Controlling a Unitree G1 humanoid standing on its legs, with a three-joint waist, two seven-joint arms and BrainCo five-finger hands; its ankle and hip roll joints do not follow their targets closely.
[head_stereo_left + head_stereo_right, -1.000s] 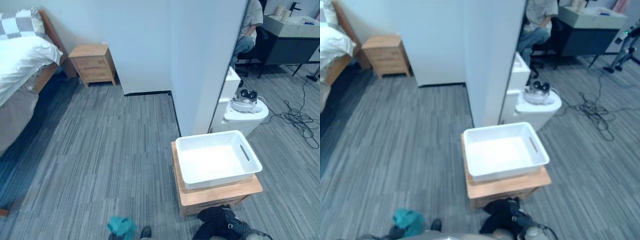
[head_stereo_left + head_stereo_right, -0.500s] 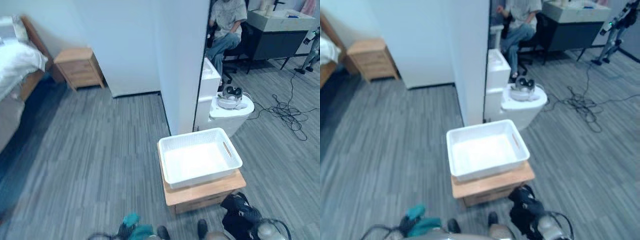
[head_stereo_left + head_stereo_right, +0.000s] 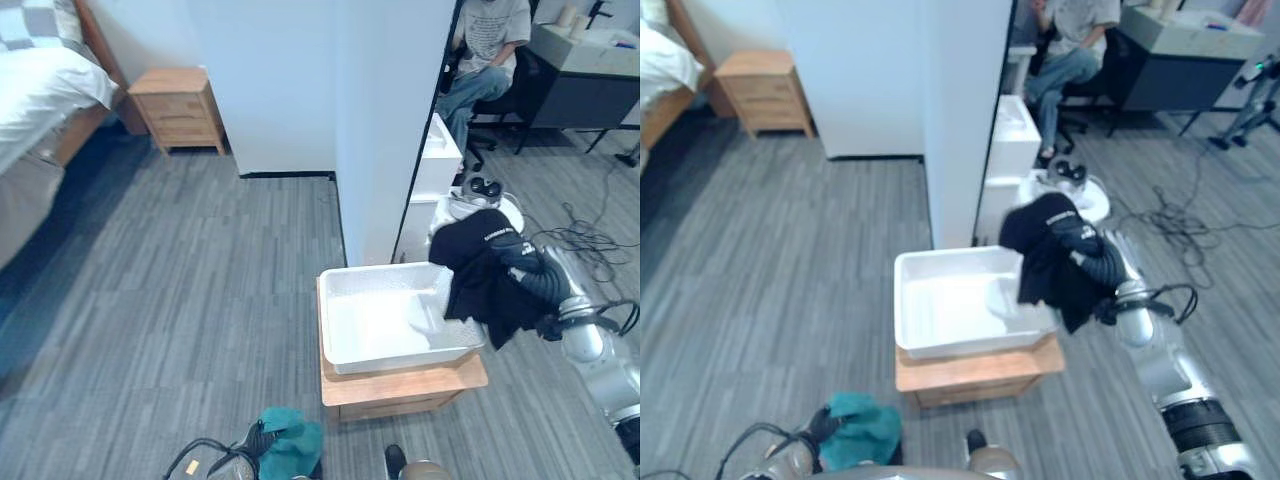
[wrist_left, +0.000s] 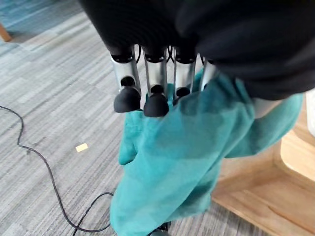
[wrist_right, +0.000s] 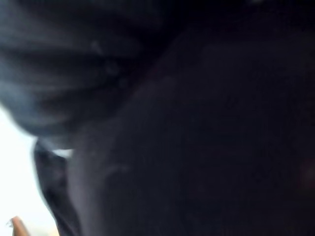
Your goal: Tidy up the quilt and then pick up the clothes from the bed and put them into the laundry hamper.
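The white laundry hamper (image 3: 375, 345) sits on a low wooden stand (image 3: 400, 385) beside a white partition. A black garment (image 3: 480, 270) hangs from my right hand (image 3: 1087, 263), draped over it. The cloth trails over the hamper's right rim and partly outside it, and up close the same black cloth (image 5: 197, 147) blocks the right wrist view. Low by the stand's near left corner, my left hand (image 4: 147, 83) is shut on a teal garment (image 4: 182, 157), which hangs from its fingers; the teal garment (image 3: 290, 448) also shows from the head.
The partition wall (image 3: 385, 120) rises just behind the hamper. A white round unit (image 3: 455, 205) stands past the partition. A bed (image 3: 40, 90) and a wooden nightstand (image 3: 180, 105) are far left. A person (image 3: 490, 50) sits by a dark desk (image 3: 590, 85). Cables (image 3: 590, 240) lie on the floor.
My right arm has lifted the black garment from low by the stand up over the hamper's right rim. The camera view has shifted. The teal garment stays low in my left hand.
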